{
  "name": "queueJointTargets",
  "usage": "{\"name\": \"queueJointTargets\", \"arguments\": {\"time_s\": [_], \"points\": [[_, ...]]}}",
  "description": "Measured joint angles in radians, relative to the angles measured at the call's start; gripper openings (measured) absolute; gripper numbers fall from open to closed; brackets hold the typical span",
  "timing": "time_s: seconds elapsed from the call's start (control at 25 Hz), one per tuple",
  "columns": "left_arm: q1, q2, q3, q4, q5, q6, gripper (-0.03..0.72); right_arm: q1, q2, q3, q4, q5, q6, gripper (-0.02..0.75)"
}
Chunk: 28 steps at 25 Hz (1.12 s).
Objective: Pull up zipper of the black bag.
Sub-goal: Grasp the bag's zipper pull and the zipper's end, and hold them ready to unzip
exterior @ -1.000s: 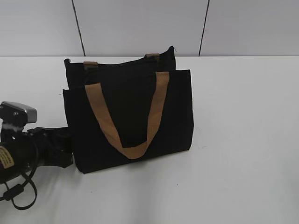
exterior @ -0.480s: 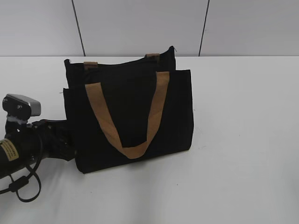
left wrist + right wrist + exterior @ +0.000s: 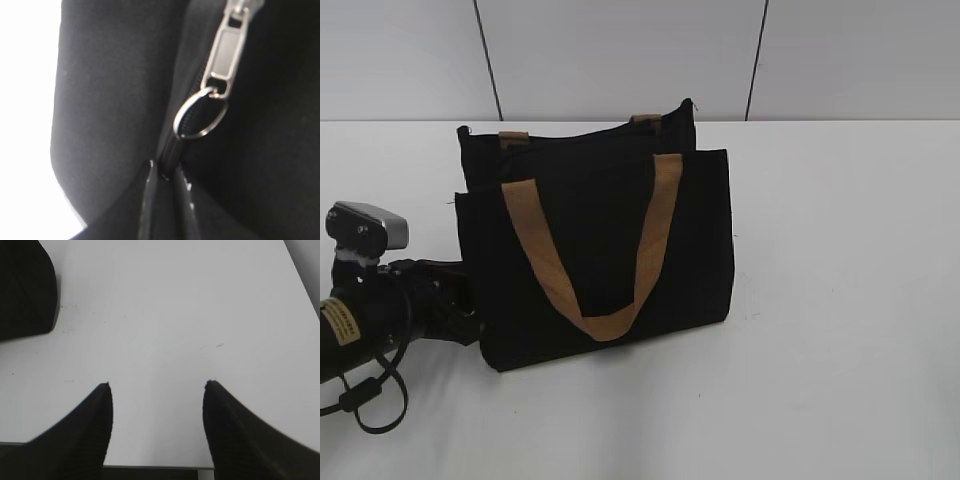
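Observation:
The black bag (image 3: 605, 250) stands upright on the white table (image 3: 840, 300), its tan handle (image 3: 545, 265) hanging over the front. My left gripper (image 3: 468, 303) is against the bag's lower left side. In the left wrist view, its nearly closed fingertips (image 3: 167, 175) pinch the black zipper line just below a silvery ring (image 3: 200, 116) hanging from the metal pull tab (image 3: 227, 52). My right gripper (image 3: 157, 385) is open and empty over bare table, with a corner of the bag (image 3: 25, 290) at its upper left. It does not show in the exterior view.
A pale panelled wall (image 3: 620, 50) rises behind the table's far edge. The left arm's body and cable loop (image 3: 365, 400) lie on the table left of the bag. White tabletop (image 3: 175, 315) spreads to the bag's right and front.
My left arm has risen slightly and moved in toward the bag's left side, then held still. The bag has barely moved.

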Motion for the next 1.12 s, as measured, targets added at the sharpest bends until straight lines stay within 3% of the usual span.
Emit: {"name": "queueJointTargets", "arguments": {"time_s": [0.24,0.64,0.84,1.12], "points": [[0.000,-0.004,0.000,-0.031,0.001,0.000,-0.001,0.000,0.000,0.000,0.000,0.000,0.000,0.449],[0.000,-0.255,0.076,-0.155,0.007,0.000,-0.006,0.000,0.000,0.000,0.000,0.000,0.000,0.449],[0.000,-0.413,0.089,-0.162,0.016,0.000,-0.007,0.000,0.000,0.000,0.000,0.000,0.000,0.449],[0.000,-0.566,0.089,-0.163,0.166,0.000,-0.007,0.000,0.000,0.000,0.000,0.000,0.000,0.449]]}}
